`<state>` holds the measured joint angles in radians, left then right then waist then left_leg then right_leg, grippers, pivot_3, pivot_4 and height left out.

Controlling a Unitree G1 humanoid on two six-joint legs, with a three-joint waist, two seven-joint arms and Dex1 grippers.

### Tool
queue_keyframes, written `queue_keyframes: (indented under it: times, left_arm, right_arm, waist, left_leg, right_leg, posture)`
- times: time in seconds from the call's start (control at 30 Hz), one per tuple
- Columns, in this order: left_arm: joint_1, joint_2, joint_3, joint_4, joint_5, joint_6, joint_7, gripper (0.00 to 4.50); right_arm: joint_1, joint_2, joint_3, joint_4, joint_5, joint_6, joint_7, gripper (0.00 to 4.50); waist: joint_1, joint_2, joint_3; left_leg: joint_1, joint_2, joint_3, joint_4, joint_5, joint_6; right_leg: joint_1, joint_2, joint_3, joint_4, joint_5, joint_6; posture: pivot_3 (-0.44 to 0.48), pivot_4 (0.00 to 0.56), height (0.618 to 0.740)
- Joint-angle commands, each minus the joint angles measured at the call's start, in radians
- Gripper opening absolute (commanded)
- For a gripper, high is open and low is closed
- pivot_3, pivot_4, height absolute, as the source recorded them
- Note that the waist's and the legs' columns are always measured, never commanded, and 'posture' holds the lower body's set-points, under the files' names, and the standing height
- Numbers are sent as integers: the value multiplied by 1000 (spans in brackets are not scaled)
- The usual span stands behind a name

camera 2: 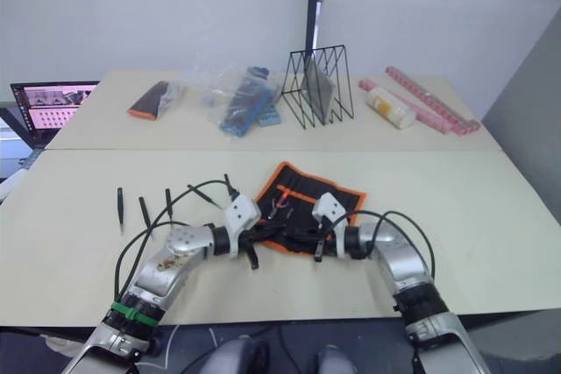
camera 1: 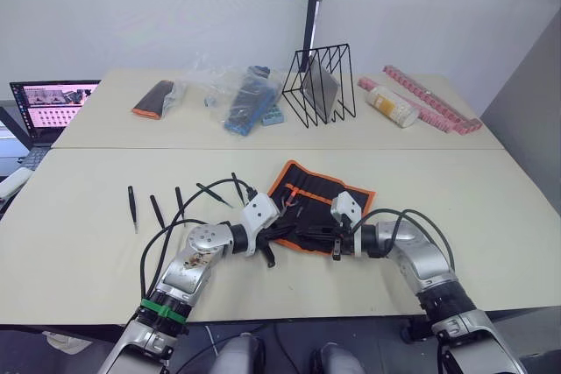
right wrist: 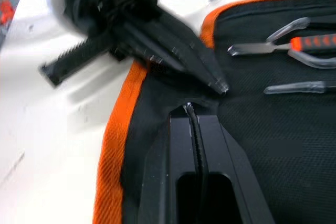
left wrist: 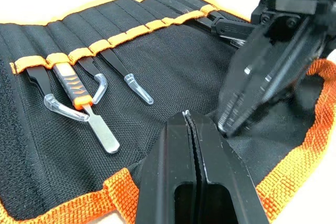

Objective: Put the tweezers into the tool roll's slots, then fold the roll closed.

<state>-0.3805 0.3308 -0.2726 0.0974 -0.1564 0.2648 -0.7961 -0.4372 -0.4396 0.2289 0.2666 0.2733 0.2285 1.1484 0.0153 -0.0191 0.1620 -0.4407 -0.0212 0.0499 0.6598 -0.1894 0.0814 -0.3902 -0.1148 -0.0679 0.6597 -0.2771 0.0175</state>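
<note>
The tool roll (camera 1: pixel 323 199) lies open on the table, black with orange binding. Some of its slots (left wrist: pixel 113 40) hold capped black tools and an orange-handled tool (left wrist: pixel 73 86). Several black tweezers (camera 1: pixel 157 210) lie loose on the table to its left, one near the roll's far left corner (camera 1: pixel 237 186). My left gripper (left wrist: pixel 188 115) and right gripper (right wrist: pixel 188 108) meet tip to tip at the roll's near edge. Each is shut, pinching the black fabric just inside the orange binding (left wrist: pixel 121 195). From the head, the left gripper (camera 1: pixel 289 231) and the right gripper (camera 1: pixel 314 235) almost touch.
At the back of the table stand a black wire rack (camera 1: pixel 320 85), clear plastic bags (camera 1: pixel 241 98), a small black-and-orange pouch (camera 1: pixel 156 98), a cylinder (camera 1: pixel 392 105) and pink strips (camera 1: pixel 429 98). A laptop (camera 1: pixel 53 107) sits off the table's left end.
</note>
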Motion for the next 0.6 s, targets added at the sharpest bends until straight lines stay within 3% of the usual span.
queue_keyframes:
  times: [0.03, 0.3, 0.6]
  left_arm:
    - [4, 9, 12, 33, 14, 13, 6, 44]
    - [-4, 1, 16, 59, 7, 20, 6, 44]
    - [-14, -29, 77, 27, -67, -15, -14, 44]
  right_arm:
    - [84, -47, 32, -35, -15, 25, 53, 0]
    - [217, -167, 44, -126, -30, 69, 101, 0]
    - [247, -245, -17, -170, 8, 71, 115, 0]
  waist:
    - [2, 0, 0]
    - [4, 4, -5]
    - [17, 7, -11]
  left_leg:
    - [0, 0, 0, 0, 0, 0]
    - [0, 1, 0, 0, -1, 1]
    - [0, 1, 0, -1, -1, 2]
  right_leg:
    - [0, 0, 0, 0, 0, 0]
    - [2, 0, 0, -3, 0, 0]
    - [3, -1, 0, -7, 1, 1]
  posture:
    - [0, 150, 704]
    - [0, 150, 704]
    - [0, 150, 704]
